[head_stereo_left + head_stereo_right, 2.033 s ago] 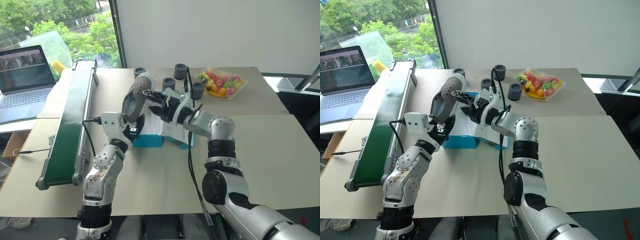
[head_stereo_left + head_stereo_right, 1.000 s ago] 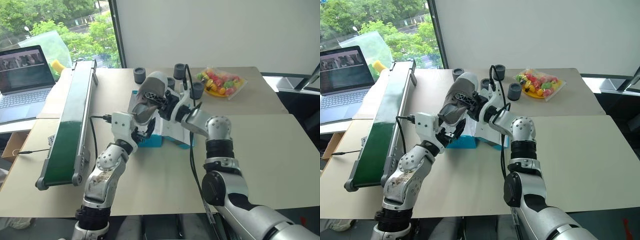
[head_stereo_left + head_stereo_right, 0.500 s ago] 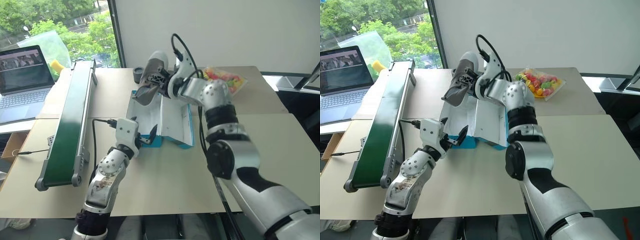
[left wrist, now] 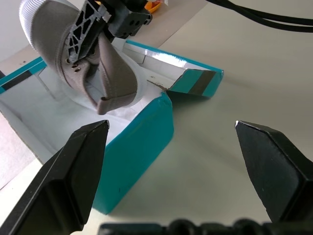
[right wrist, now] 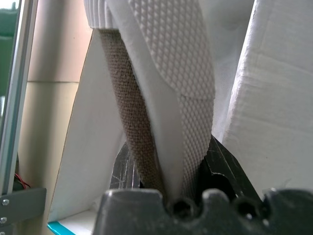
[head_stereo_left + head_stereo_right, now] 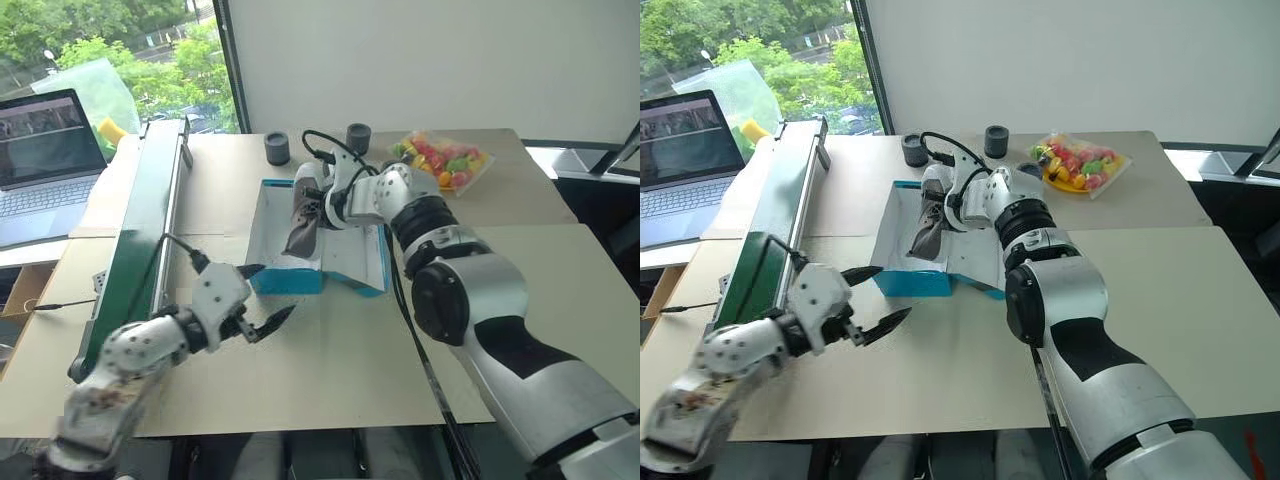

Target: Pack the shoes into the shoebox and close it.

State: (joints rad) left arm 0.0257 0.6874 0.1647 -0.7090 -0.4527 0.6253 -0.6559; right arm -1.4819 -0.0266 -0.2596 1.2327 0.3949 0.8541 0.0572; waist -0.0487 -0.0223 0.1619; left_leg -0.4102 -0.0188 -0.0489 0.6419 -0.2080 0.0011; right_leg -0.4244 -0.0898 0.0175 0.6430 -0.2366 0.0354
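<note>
Grey sneaker gripped over open turquoise shoebox.

Far left: open laptop (image 6: 45, 140) on a side surface, then long green conveyor (image 6: 140, 235) lying along the table (image 6: 560, 290) edge. Left gripper (image 6: 262, 296) hovering over bare tabletop just in front of the box's near left corner, black fingers spread wide, nothing between them — clear of the box. Turquoise shoebox (image 6: 287, 280) mid-table, lid folded back on its right, whitish inside showing. Right gripper (image 6: 313, 203) pinching one grey sneaker (image 6: 303, 220) by sole and upper, shoe tilted steeply into the box; contact with the box floor not determinable. Behind the box: four dark grey cylindrical cups (image 6: 277, 148). Far right: clear bag of coloured sweets (image 6: 442, 161) — well apart from the box.
</note>
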